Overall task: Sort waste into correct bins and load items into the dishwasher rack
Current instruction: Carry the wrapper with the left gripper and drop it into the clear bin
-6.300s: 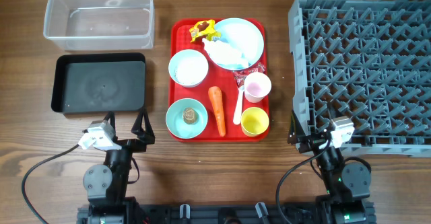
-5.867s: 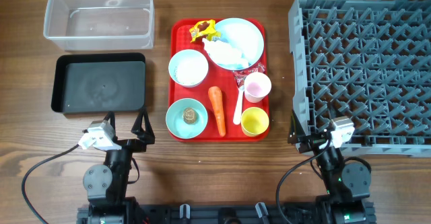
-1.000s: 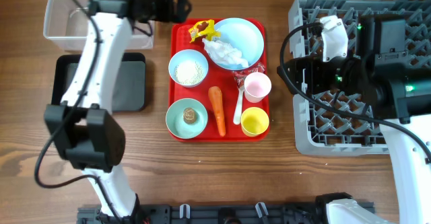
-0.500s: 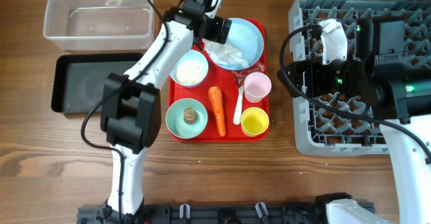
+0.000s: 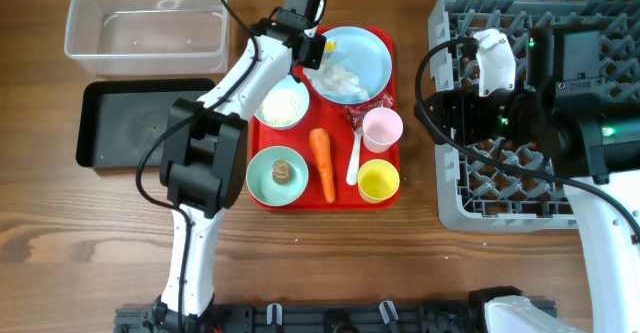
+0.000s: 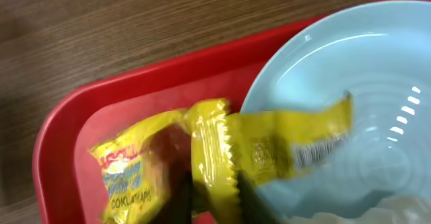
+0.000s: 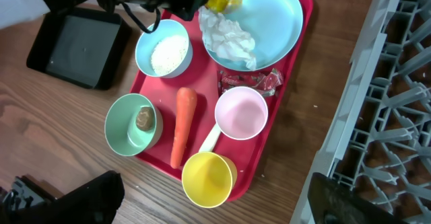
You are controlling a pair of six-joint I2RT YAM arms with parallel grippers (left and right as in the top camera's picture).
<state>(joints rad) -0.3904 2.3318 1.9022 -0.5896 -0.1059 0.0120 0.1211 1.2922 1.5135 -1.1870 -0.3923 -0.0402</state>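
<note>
The surface (image 5: pixel 300 253) is brown wood with plain grain and a low sheen. On it, the red tray (image 6: pixel 135 93) is smooth, glossy plastic, and the pale blue plate (image 6: pixel 350 83), pink cup (image 7: pixel 237 113) and yellow cup (image 7: pixel 207 179) look the same. The yellow wrapper (image 6: pixel 222 157) is crinkled, shiny film with a toothed seam and the red wrapper (image 7: pixel 249 81) is similar glossy film, whereas the crumpled white tissue (image 7: pixel 229 32) is soft, matt paper and the carrot (image 5: pixel 322 163) has dull, slightly rough skin. The clear tub (image 5: pixel 72 33) is see-through, faintly cloudy plastic, the black tray (image 5: pixel 130 123) is satin black plastic, and the dishwasher rack (image 5: pixel 455 203) is matt grey moulded plastic.
</note>
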